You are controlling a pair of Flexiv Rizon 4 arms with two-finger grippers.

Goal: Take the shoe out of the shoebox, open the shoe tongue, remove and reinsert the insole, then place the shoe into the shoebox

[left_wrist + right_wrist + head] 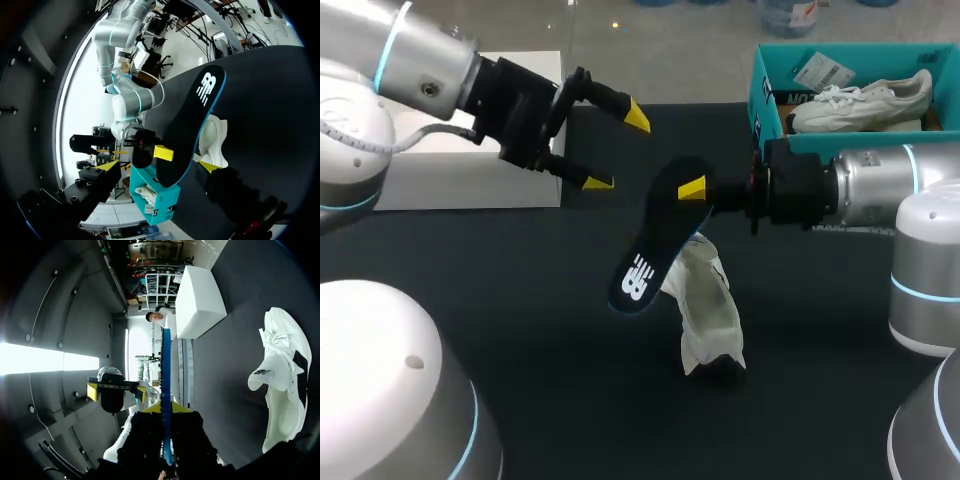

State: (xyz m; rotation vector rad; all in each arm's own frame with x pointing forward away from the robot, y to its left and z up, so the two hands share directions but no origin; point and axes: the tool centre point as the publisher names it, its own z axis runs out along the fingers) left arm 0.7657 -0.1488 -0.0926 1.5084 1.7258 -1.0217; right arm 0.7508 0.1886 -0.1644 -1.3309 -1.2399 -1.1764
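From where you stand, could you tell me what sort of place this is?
Probably a robot test bench for shoe handling: a black matte tabletop, a teal cardboard shoebox holding a white sneaker, and a black blue-edged insole clamped in my right gripper.

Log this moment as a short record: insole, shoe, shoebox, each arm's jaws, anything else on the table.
insole: black insole, out of the shoe, held above the table
shoe: white shoe, on the table beneath the insole, outside the box
shoebox: teal shoebox, at the far right of the table, second shoe inside
right jaws: shut on the insole at one end
left jaws: open, empty, apart from the insole
other: white box at the far left
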